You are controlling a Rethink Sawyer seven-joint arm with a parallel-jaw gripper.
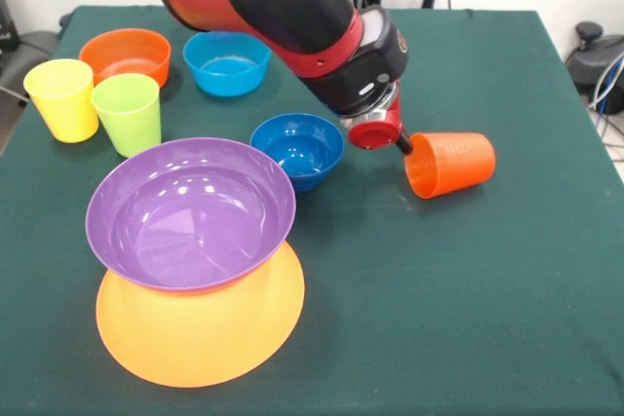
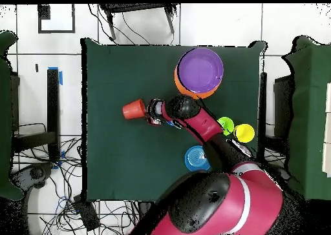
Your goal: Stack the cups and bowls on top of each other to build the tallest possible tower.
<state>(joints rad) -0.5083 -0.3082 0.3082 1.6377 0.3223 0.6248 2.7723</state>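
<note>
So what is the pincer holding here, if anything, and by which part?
The pincer grips the orange-red cup by its rim, at the mouth edge. The cup is tipped on its side, base pointing away from the arm.

The table (image 1: pixel 507 270) is showing a plain dark green cloth. The arm (image 1: pixel 283 7) is showing glossy red and black, ending in a red-collared gripper (image 1: pixel 402 143). An orange-red cup (image 1: pixel 450 164) is lying at the right. The purple bowl (image 1: pixel 190 211) is sitting on the yellow-orange plate (image 1: pixel 200 333). Far left are standing a yellow cup (image 1: pixel 62 98), a lime green cup (image 1: pixel 128 113), an orange bowl (image 1: pixel 125 56) and a light blue bowl (image 1: pixel 226 62); a dark blue bowl (image 1: pixel 297 149) is standing near the gripper.
</note>
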